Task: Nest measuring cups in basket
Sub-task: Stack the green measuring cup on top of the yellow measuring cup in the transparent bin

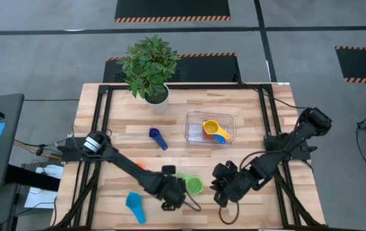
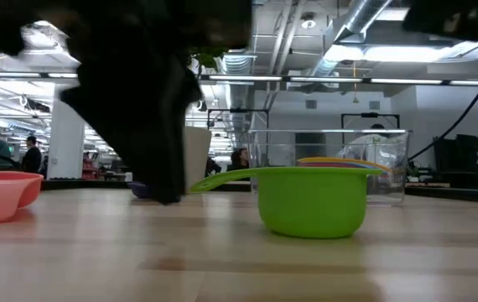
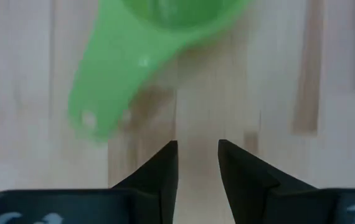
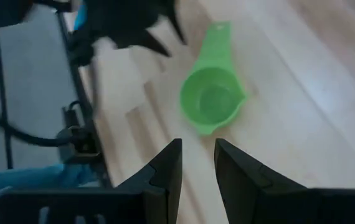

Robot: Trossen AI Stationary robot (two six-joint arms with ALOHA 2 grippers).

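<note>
Bench (image 1: 247, 106): green plastic measuring cup (image 1: 194, 185) near edge, between left end effector (image 1: 172, 204) & right end effector (image 1: 219, 194), both slightly apart, empty. Clear plastic basket (image 1: 192, 117) w/ yellow cup (image 1: 211, 127) far-right; potted plant (image 1: 149, 66) beyond.

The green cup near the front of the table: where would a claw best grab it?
Probably by the flat handle of the green cup. The cup sits upright, mouth up, and its handle points toward the left claw, so coming from that side and pinching the handle's thin edges looks easier than gripping the round bowl.
</note>
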